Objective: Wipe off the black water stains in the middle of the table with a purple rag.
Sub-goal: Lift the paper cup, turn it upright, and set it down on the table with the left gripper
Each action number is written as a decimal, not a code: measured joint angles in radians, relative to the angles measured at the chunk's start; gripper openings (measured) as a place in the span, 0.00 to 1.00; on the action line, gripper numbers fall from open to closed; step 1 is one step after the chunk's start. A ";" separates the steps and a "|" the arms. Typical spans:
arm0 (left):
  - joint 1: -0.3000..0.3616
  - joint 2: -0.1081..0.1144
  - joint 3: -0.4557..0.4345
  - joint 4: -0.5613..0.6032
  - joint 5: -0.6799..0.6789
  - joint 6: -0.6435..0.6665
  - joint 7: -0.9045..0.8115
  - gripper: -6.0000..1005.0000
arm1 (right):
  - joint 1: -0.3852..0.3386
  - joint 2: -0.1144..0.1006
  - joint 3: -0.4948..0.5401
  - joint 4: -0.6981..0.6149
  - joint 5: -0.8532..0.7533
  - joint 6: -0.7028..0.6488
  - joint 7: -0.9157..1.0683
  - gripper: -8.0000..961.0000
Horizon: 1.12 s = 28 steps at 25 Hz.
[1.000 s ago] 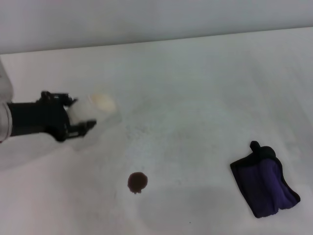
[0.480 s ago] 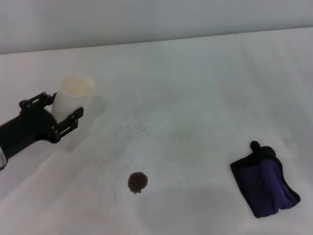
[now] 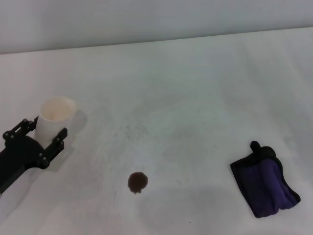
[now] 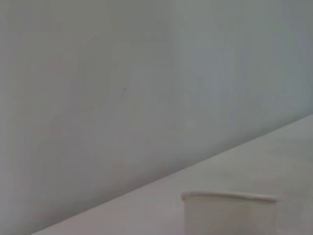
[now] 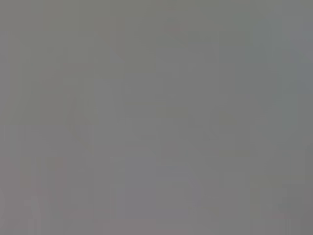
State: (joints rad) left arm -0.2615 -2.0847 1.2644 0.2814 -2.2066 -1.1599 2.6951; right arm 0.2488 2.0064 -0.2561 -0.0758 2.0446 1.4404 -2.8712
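Down toward the lower left came the left end effector [image 3: 46, 138], holding the paper cup [image 3: 56, 119]. Let go gently, then wipe the stain [image 3: 138, 182] with the purple rag [image 3: 265, 186].

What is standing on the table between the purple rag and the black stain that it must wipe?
Nothing visible. The purple rag lies on the table to the robot's right, the black stain nearer the middle, with only bare surface between them. The white paper cup stands far on the left, between the fingers of the left end effector.
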 joint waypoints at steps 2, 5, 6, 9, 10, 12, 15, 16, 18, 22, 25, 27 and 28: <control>0.007 0.000 -0.003 -0.010 -0.005 -0.017 0.007 0.62 | -0.002 0.000 0.000 -0.001 0.000 0.006 0.000 0.90; 0.021 0.000 -0.004 -0.019 -0.015 -0.026 0.025 0.62 | -0.005 0.000 0.000 0.005 0.000 0.012 0.001 0.90; 0.023 0.000 -0.005 -0.025 -0.018 -0.027 0.034 0.62 | -0.006 0.000 0.000 0.007 0.000 0.013 0.001 0.90; 0.026 0.000 -0.005 -0.045 -0.021 -0.027 0.058 0.62 | -0.010 0.000 0.000 0.017 0.000 0.014 0.000 0.90; 0.026 0.000 -0.005 -0.051 -0.021 -0.027 0.065 0.62 | -0.012 0.000 0.000 0.019 0.000 0.014 0.000 0.90; 0.027 0.000 -0.005 -0.062 -0.022 -0.025 0.077 0.62 | -0.013 0.000 0.000 0.021 0.000 0.014 0.000 0.90; 0.027 0.000 -0.006 -0.085 -0.023 -0.021 0.096 0.62 | -0.015 0.000 0.000 0.023 0.000 0.014 0.000 0.90; 0.026 0.000 -0.006 -0.097 -0.025 -0.019 0.107 0.62 | -0.015 0.000 0.000 0.024 0.000 0.014 0.000 0.90; 0.026 -0.001 -0.007 -0.111 -0.030 -0.014 0.120 0.62 | -0.016 0.000 0.000 0.025 0.000 0.011 0.000 0.90; 0.040 -0.002 -0.006 -0.116 -0.033 -0.014 0.129 0.62 | -0.014 0.000 0.000 0.025 0.000 0.006 0.000 0.90; 0.052 -0.001 -0.005 -0.116 -0.033 -0.020 0.129 0.62 | -0.011 0.000 -0.001 0.025 -0.001 -0.002 0.000 0.90; 0.059 0.000 -0.007 -0.116 -0.034 -0.022 0.129 0.62 | -0.009 0.000 -0.003 0.025 -0.001 -0.007 0.000 0.90; 0.060 0.000 -0.007 -0.116 -0.034 -0.021 0.129 0.62 | -0.008 0.000 -0.005 0.025 -0.001 -0.008 0.000 0.90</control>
State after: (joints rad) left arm -0.2014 -2.0848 1.2578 0.1653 -2.2405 -1.1813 2.8245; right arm 0.2411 2.0064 -0.2612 -0.0507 2.0433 1.4328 -2.8716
